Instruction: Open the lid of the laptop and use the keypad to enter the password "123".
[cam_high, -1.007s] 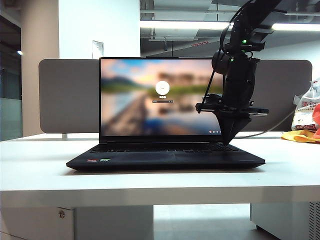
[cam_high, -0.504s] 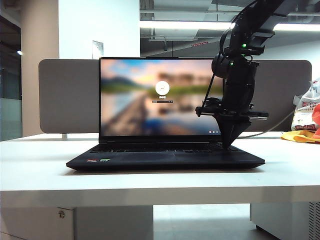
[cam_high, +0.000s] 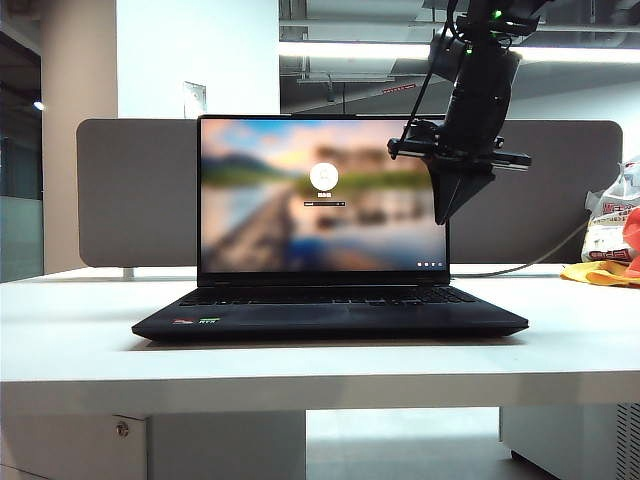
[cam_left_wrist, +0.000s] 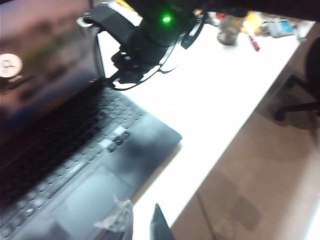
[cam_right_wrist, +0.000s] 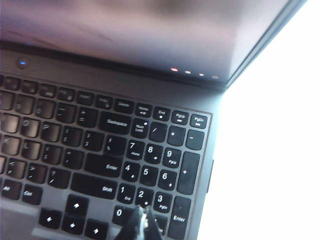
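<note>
Here, the right gripper (cam_right_wrist: 141, 220), fingertips pressed together and holding nothing, hangs above the keypad (cam_right_wrist: 159, 165) at the keyboard's right end. The left gripper (cam_left_wrist: 142, 225), slightly parted and empty, hovers high above the table. The laptop (cam_high: 330, 315) sits on the white table (cam_high: 80, 340), lid (cam_high: 322, 195) upright.

Laptop (cam_high: 330, 310) sat open on the white table (cam_high: 80, 340), centre frame, lid (cam_high: 322, 195) upright, screen showing a blurred landscape login page. Keypad (cam_high: 440, 296) at the right end of the keyboard, seen edge-on, keys unreadable. Right gripper (cam_high: 447, 215) hung at upper right, fingers together in a point aimed down, in front of the lid's right edge, well above the keys. Grey partition board (cam_high: 135, 190) behind. Plastic bag (cam_high: 615, 225) at far right edge.
</note>
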